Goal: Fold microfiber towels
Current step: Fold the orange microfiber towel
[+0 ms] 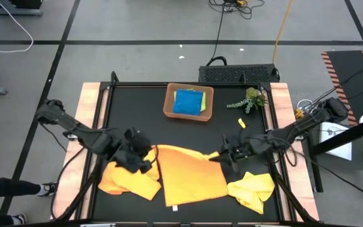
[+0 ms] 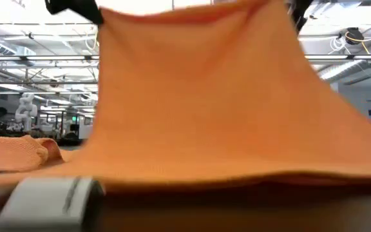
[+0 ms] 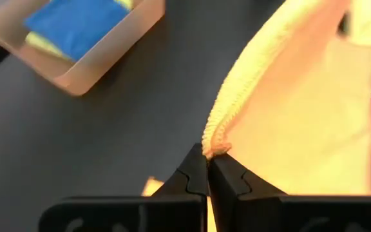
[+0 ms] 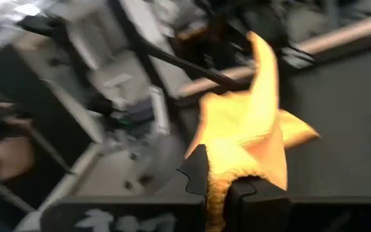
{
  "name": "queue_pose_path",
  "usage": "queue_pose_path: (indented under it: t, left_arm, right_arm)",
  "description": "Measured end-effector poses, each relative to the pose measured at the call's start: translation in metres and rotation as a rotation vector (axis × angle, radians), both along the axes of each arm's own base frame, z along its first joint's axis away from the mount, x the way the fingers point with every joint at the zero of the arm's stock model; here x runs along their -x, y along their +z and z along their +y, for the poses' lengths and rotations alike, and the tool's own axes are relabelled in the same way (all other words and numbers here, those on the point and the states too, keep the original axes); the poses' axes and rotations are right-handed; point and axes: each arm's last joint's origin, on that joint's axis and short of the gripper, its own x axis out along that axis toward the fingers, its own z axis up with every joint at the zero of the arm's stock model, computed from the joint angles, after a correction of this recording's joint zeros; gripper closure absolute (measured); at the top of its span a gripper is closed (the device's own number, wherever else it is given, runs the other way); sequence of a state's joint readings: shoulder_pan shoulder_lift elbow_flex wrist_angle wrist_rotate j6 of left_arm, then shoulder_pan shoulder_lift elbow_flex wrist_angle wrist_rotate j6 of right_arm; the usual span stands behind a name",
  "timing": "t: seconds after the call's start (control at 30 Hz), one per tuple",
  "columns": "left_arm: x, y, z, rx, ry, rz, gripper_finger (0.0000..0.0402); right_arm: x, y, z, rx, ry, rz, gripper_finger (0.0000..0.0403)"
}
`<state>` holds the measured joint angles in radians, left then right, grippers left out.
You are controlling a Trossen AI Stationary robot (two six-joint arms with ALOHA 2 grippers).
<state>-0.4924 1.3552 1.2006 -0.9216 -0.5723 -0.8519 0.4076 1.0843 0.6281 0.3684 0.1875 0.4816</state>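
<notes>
The orange towel (image 1: 191,176) lies at the worktop's (image 1: 137,107) six o'clock edge, its far edge lifted between both arms, so the towel looks to be still being spread out before folding. The left gripper (image 3: 209,173) has its jaws pressed together on the nine o'clock corner; the right gripper (image 4: 216,187) pinches the three o'clock corner. Next, I judge, both corners must stay at the far edge and come down together, kept level so the towel lies flat. A second orange towel (image 1: 126,180) lies crumpled toward seven o'clock, a yellow towel (image 1: 252,191) toward five, and a folded blue towel (image 1: 188,103) sits in the tray (image 1: 169,108) at twelve.
</notes>
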Motion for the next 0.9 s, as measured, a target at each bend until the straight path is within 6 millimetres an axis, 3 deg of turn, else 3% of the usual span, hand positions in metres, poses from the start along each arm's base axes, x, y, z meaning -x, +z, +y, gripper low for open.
queue_pose_path:
  t: [0.27,0.43,0.7,0.9]
  left_arm:
    - [-0.004,-0.038,0.034,-0.015,0.047,0.154,0.0401]
    - [-0.007,-0.051,0.046,-0.048,0.04,0.178,0.0401]
    - [-0.01,-0.052,0.066,-0.113,0.057,0.21,0.0401]
    - [-0.014,-0.05,0.07,-0.132,0.045,0.19,0.0401]
  right_arm:
    - [-0.001,-0.038,-0.043,0.015,-0.18,0.15,0.0403]
    - [0.004,-0.059,-0.072,-0.044,-0.244,0.184,0.0403]
    - [0.006,-0.06,-0.102,-0.12,-0.23,0.102,0.0403]
    - [0.007,-0.059,-0.107,-0.169,-0.169,0.104,0.0403]
